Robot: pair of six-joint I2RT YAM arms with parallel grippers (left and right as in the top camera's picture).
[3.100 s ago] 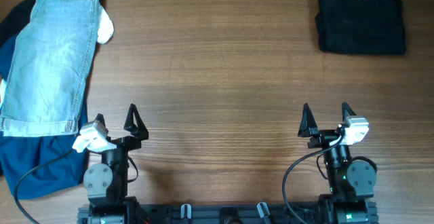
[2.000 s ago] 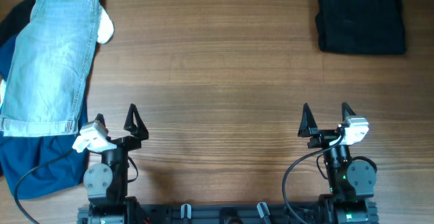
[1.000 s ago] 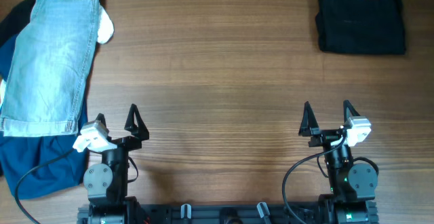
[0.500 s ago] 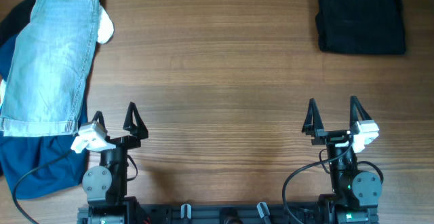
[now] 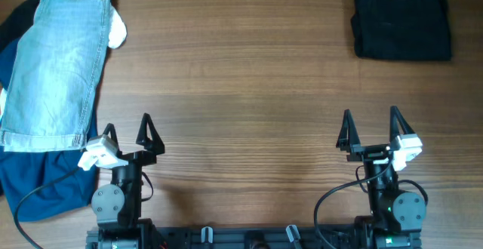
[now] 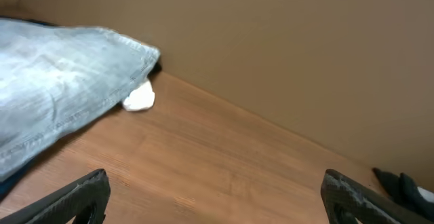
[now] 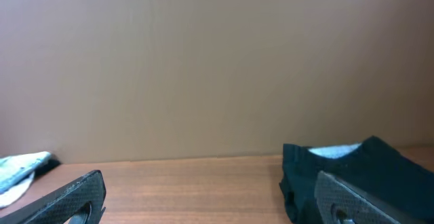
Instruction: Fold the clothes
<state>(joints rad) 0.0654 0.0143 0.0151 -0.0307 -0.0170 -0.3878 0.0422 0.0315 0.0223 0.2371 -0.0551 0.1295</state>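
The pale light-blue denim shorts (image 5: 56, 60) lie lengthwise at the table's far left, on top of a deep-blue garment (image 5: 38, 181). They also show at the left of the left wrist view (image 6: 61, 95). My left gripper (image 5: 125, 130) is open and empty near the front edge, just right of the shorts' hem. My right gripper (image 5: 370, 126) is open and empty at the front right, far from the shorts. In the right wrist view only a pale scrap of the shorts (image 7: 17, 170) shows at the far left.
A folded black garment (image 5: 402, 19) lies at the back right, also in the right wrist view (image 7: 352, 176). A small white piece (image 5: 117, 29) sticks out beside the shorts, seen too in the left wrist view (image 6: 139, 100). A brown wall stands behind the table.
The right gripper has shifted slightly right and risen. The left gripper has barely moved. The clothes have not moved.
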